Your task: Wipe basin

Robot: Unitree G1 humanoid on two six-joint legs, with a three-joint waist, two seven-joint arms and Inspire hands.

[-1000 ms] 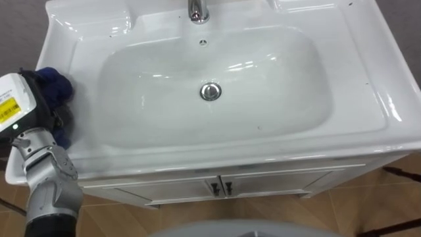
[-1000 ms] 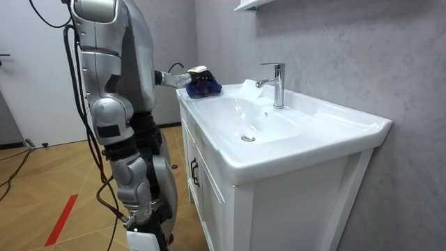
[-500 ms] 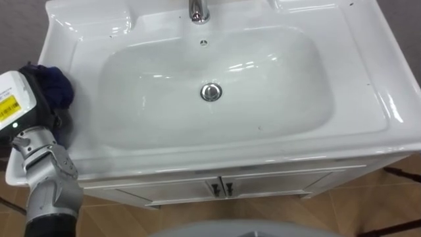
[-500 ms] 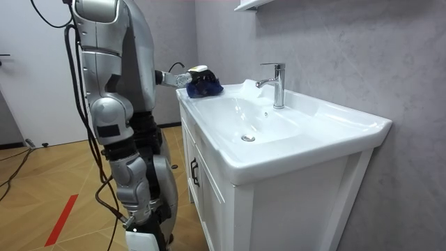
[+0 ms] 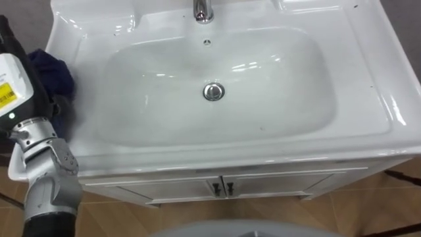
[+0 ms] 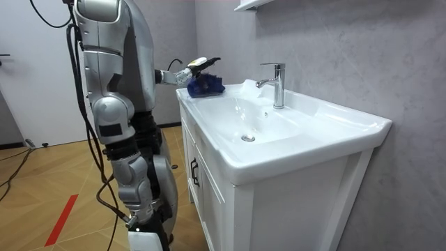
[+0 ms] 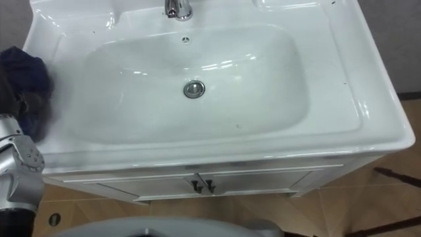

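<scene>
A dark blue cloth [image 5: 56,71] lies bunched on the left rim of the white basin [image 5: 355,72]. My left hand [image 5: 29,99] is at that rim, just above and to the left of the cloth. In the room view the left hand [image 6: 197,64] hovers above the cloth [image 6: 206,85] with its fingers straight and off the fabric. The bowl is bare, with a chrome drain [image 5: 212,91] in its middle and a chrome faucet [image 5: 202,10] at the back.
The basin sits on a white cabinet with two doors [image 5: 263,186] under its front edge. A grey wall runs behind the faucet [image 6: 277,84]. I stand close to the cabinet's front on a wooden floor [image 6: 49,181].
My left hand has uncurled and lifted off the blue cloth, which stays on the rim. The eye view has shifted slightly.
</scene>
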